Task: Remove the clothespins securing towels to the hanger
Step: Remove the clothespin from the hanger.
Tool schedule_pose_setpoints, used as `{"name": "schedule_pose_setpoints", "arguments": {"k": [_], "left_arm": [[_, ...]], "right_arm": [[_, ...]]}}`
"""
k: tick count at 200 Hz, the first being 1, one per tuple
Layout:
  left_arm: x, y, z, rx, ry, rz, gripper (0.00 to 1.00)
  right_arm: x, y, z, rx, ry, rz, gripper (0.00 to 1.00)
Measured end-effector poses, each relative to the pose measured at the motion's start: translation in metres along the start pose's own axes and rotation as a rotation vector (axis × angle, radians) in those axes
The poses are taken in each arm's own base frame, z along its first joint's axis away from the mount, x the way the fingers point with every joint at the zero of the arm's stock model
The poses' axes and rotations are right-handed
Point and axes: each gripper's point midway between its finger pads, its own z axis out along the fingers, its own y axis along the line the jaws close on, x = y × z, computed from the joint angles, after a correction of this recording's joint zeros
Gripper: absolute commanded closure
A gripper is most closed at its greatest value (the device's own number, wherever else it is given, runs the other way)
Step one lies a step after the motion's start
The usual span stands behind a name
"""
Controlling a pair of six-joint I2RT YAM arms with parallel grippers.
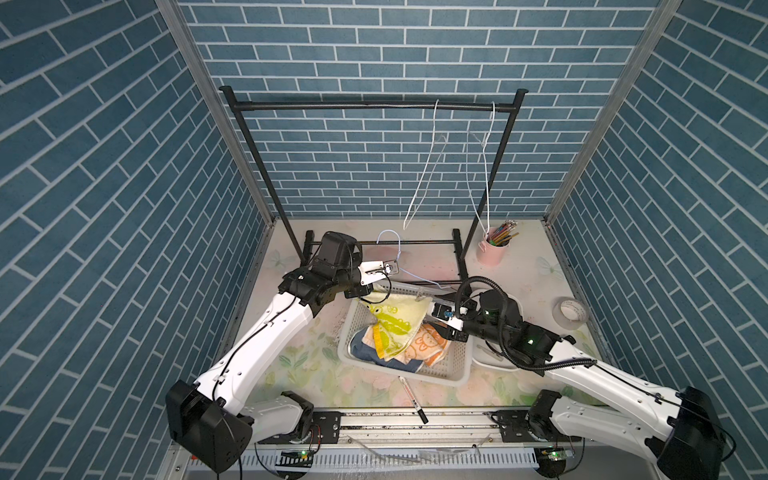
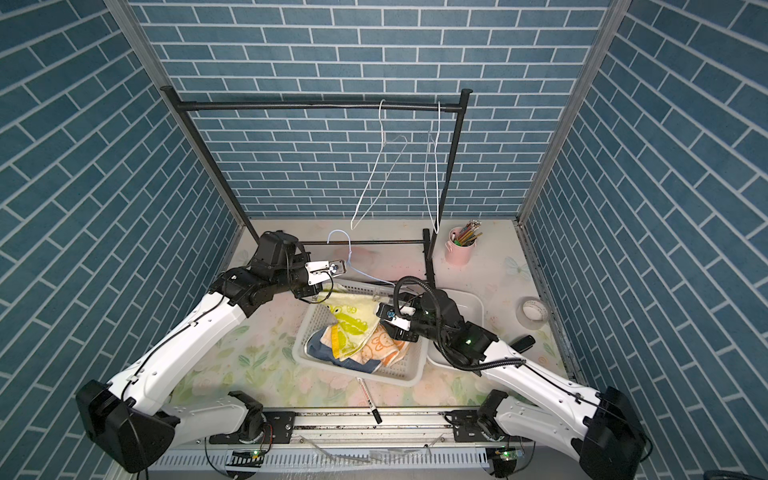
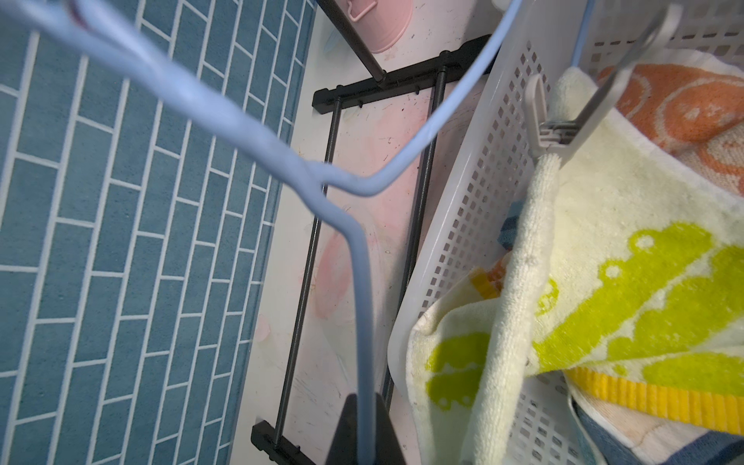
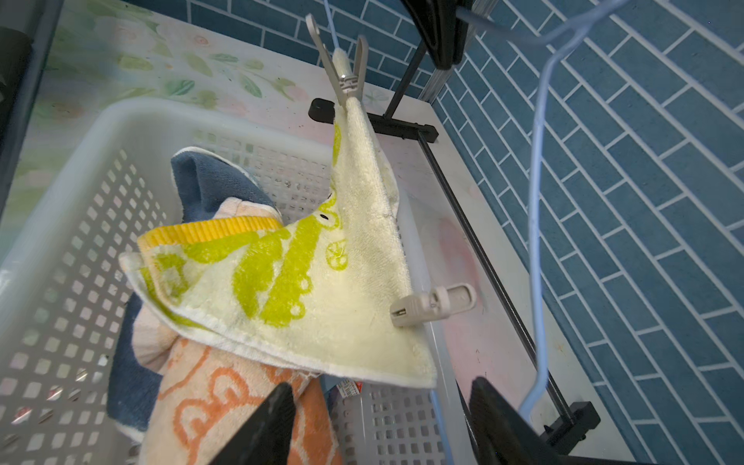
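My left gripper (image 3: 364,432) is shut on the wire of a pale blue hanger (image 3: 354,257) held low over the white basket (image 1: 453,370). A pale yellow towel (image 4: 322,290) with green print hangs from the hanger into the basket. One grey clothespin (image 4: 346,68) pins the towel's upper corner to the wire. A second grey clothespin (image 4: 432,304) sits on the towel's edge near my right gripper (image 4: 380,384), which is open and empty just beyond the towel's lower corner. An orange-cream towel (image 4: 225,402) and a blue towel (image 4: 209,181) lie loose in the basket.
The black rack (image 1: 365,106) at the back carries two bare white hangers (image 1: 428,166). A pink cup of pencils (image 1: 492,249) stands back right. A tape roll (image 1: 571,313) is at the right, a white tub (image 2: 469,303) under my right arm, and a marker pen (image 1: 411,392) in front of the basket.
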Motion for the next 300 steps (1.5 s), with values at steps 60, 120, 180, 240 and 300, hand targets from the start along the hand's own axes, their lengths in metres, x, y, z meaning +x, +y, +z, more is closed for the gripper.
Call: {"name": "schedule_pose_setpoints", "arguments": {"k": [60,120,180,240,300], "left_arm": [[-0.002,0.0,-0.003,-0.003,-0.01,-0.001,1.0],[-0.002,0.0,-0.003,-0.003,-0.011,0.0,1.0],[-0.002,0.0,-0.003,-0.001,-0.013,0.003,1.0],[-0.002,0.0,-0.003,-0.001,-0.012,0.006,1.0],[-0.002,0.0,-0.003,0.0,-0.012,0.006,1.0]], "right_arm": [[0.0,-0.019,0.032,0.168,-0.025,0.012,0.28],[-0.005,-0.028,0.042,0.225,-0.065,0.071,0.26],[-0.003,-0.013,0.051,0.132,-0.054,0.085,0.27],[0.0,0.002,0.045,0.037,-0.005,0.04,0.4],[-0.013,-0.007,0.043,0.021,0.018,-0.081,0.53]]}}
